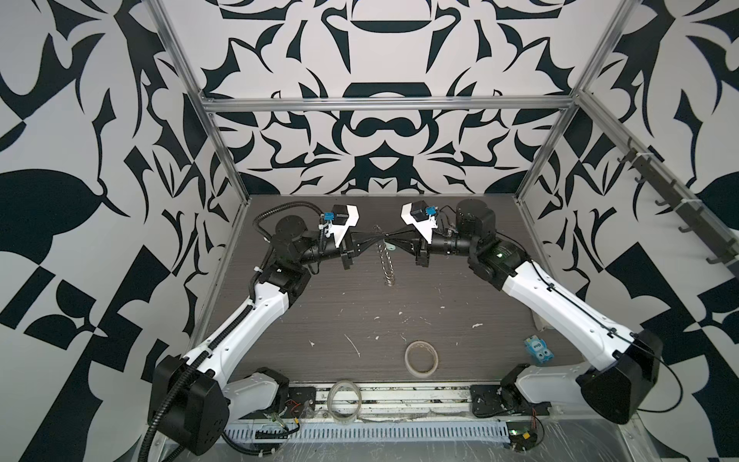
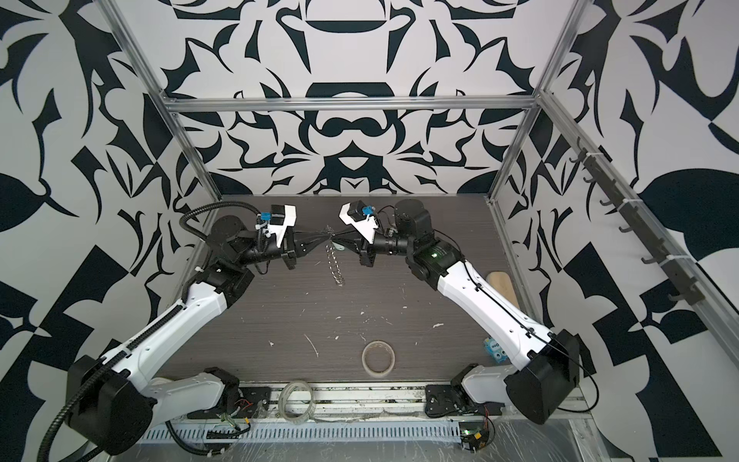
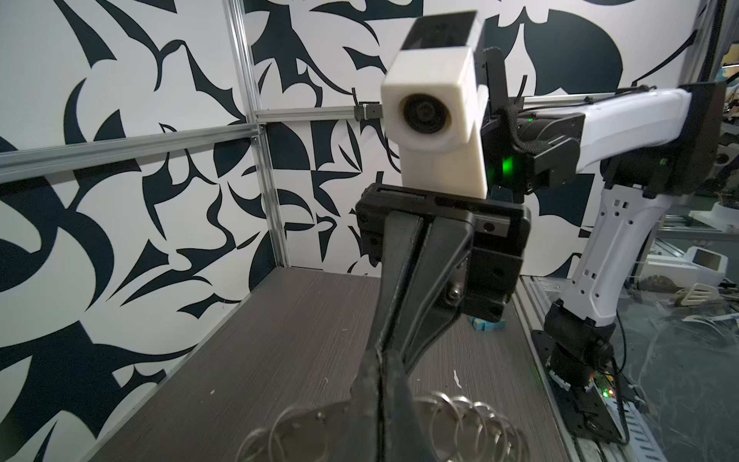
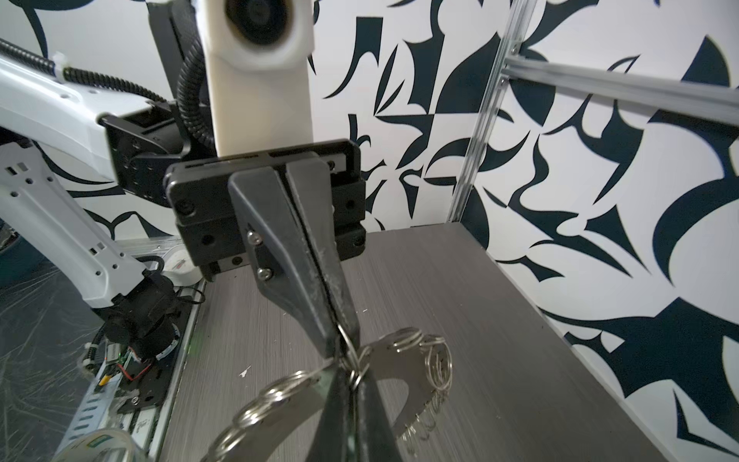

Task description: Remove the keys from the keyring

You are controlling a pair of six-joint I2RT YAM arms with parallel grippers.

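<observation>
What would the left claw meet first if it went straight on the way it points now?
Most likely the right claw: the left claw points at it tip to tip, seemingly level, both shut on the keyring hanging from them.

Both arms are reaching from the near corners of the bench (image 1: 360, 312) toward its far edge, wrists level. The left tool (image 1: 380, 239) and right tool (image 1: 391, 241) are meeting tip to tip, jaws closed, each pinching the keyring (image 1: 388, 266).
</observation>
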